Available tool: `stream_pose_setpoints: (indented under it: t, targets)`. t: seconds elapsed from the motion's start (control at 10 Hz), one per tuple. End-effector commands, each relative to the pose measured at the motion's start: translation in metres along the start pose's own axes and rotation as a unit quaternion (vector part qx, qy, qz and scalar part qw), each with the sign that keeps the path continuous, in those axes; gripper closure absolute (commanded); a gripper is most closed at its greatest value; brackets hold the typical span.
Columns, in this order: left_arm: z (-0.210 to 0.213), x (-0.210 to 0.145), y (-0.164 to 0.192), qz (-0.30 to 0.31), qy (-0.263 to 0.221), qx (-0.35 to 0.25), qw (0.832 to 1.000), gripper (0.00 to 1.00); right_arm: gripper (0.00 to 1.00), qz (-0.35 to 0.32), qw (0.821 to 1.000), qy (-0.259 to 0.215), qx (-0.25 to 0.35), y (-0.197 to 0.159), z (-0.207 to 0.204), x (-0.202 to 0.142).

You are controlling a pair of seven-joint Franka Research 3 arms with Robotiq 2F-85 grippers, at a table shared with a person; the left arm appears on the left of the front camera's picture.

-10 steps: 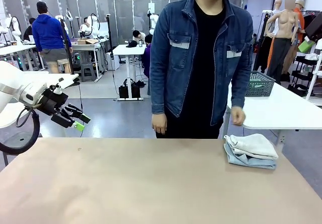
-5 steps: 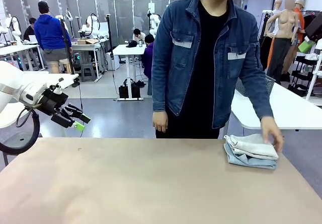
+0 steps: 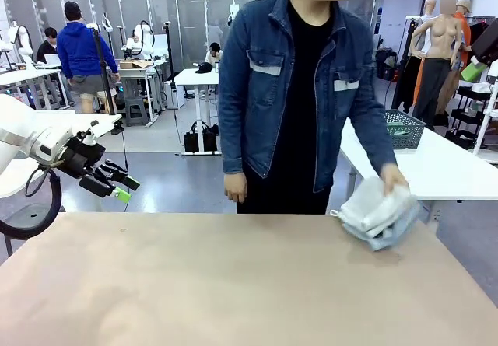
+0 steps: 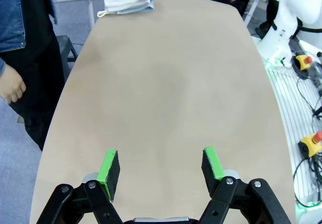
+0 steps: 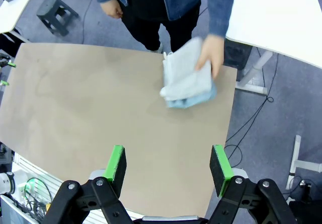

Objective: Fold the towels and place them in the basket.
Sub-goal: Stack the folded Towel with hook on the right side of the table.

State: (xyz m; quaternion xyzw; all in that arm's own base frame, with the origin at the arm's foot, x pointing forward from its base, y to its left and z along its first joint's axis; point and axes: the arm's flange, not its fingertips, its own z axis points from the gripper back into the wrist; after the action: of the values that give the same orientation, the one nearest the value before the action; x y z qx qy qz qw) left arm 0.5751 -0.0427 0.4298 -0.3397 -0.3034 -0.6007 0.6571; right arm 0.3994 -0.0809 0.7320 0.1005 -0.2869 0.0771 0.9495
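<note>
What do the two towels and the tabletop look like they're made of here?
Towels: soft cloth, probably terry; matte and slightly fuzzy, sagging in limp folds under the person's hand. One cream-white, one pale blue.
Table: smooth, hard beige board, likely laminate; flat, uniform, with only a faint sheen.

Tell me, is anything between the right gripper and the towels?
No; the person's hand lies on top of the towels. Between them and the right gripper, jaws open, the table is bare.
</note>
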Motion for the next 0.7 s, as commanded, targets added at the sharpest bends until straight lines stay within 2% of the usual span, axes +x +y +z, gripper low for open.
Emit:
stream_pose_setpoints:
  t: [0.0, 0.6]
  targets:
    - [0.0002, 0.0012, -0.0008, -0.001, 0.000, 0.000, 1.000, 0.17, 0.17, -0.007, 1.000, 0.000, 0.000, 0.0016, 0.0007, 0.0007]
    - [0.0002, 0.0012, -0.0008, -0.001, 0.000, 0.000, 1.000, 0.17, 0.17, -0.007, 1.000, 0.000, 0.000, 0.0016, 0.0007, 0.0007]
